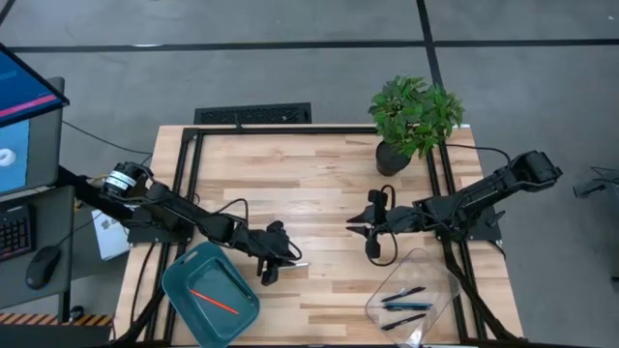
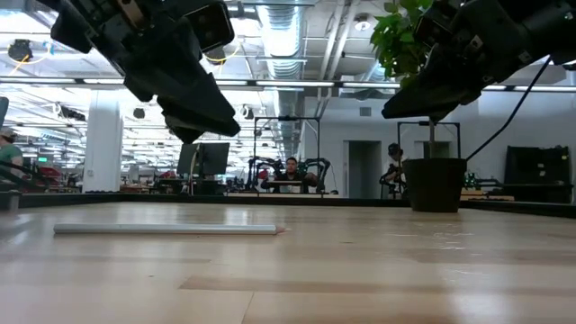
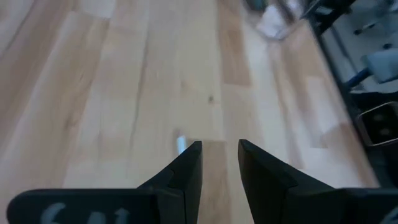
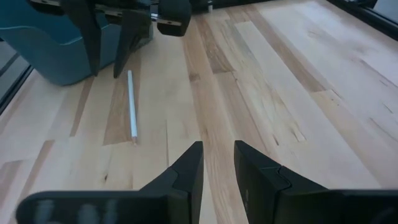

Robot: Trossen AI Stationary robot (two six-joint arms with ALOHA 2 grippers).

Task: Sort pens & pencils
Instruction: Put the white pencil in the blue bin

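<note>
Left gripper (image 1: pixel 276 268): hovering over pale pencil (image 4: pixel 131 102), fingers parted, empty.
Advice: centring jaws across shaft (it's thin) before closing.
Right gripper (image 1: pixel 362 230): waiting, parted.

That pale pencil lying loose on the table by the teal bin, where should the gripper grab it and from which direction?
Grip the pale pencil near mid-length, coming straight down from above. It lies flat on the wooden table, so only its sides are free. Set the fingers across its thin shaft. The left gripper hangs open just above it, beside the teal bin, so it is probably best placed.
</note>
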